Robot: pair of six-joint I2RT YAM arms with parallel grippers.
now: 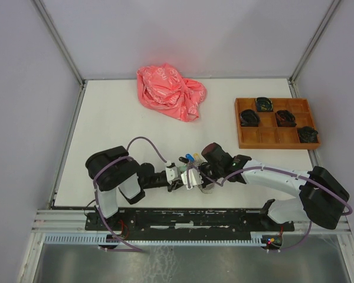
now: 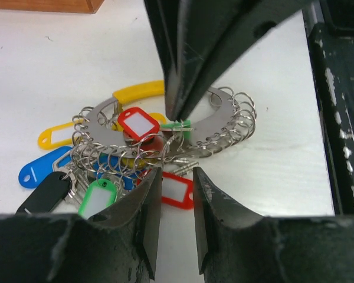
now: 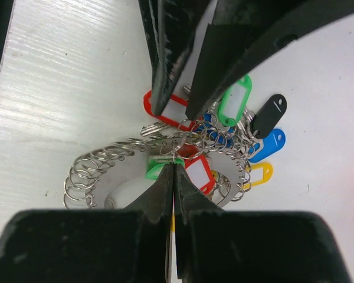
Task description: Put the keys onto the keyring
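A flat metal keyring plate (image 2: 224, 106) edged with several split rings lies on the white table; it also shows in the right wrist view (image 3: 115, 177). A small green-tagged key (image 3: 156, 168) and a red-tagged key (image 3: 189, 150) lie on it, the green tag (image 2: 182, 125) at my right fingertips. My right gripper (image 3: 174, 166) is shut, its tips pinched on the thin ring of the green-tagged key. My left gripper (image 2: 177, 194) is open, its jaws either side of a red rectangular tag (image 2: 178, 190) on the table. Both grippers meet over the pile (image 1: 193, 175).
A bunch of keys with yellow (image 2: 56, 135), blue (image 2: 38, 171), black (image 2: 44, 194) and green (image 2: 97, 197) tags lies against the plate. A pink bag (image 1: 171, 91) sits at the back. A wooden tray (image 1: 265, 137) with dark bundles is at the right.
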